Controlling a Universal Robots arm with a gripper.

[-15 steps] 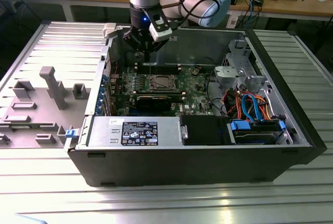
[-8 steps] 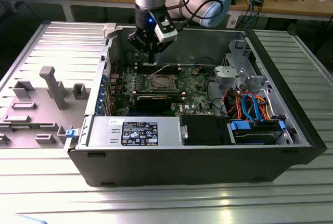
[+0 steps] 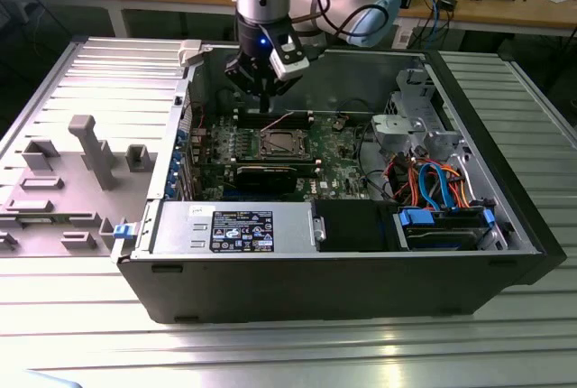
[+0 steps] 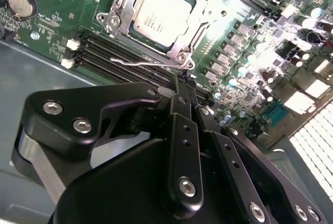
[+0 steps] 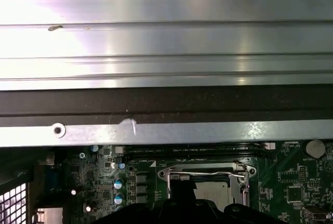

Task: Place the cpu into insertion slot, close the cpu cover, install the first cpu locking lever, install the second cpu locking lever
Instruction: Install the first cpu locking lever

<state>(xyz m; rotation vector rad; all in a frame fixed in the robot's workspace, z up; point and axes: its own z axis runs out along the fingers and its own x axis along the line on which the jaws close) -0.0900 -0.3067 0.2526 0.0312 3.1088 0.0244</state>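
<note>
Both tool (image 4: 182,86) fingers pressed shut — empty, tips just above locking lever (image 4: 140,64) beside cpu (image 4: 162,14).

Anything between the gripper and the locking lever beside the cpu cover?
Nothing visible. In the second wrist view the gripper sits just short of the lever, which lies along the cover's edge over the seated cpu, with no cable or part between.

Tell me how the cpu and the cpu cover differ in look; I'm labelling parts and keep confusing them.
The cpu is a solid, dull silver-grey square with faint print; the cpu cover is a shiny open metal frame with a large window. The cpu sits inside that window, while the cpu cover lies around and over its edges. Both are square, metallic and flat on the board.
</note>
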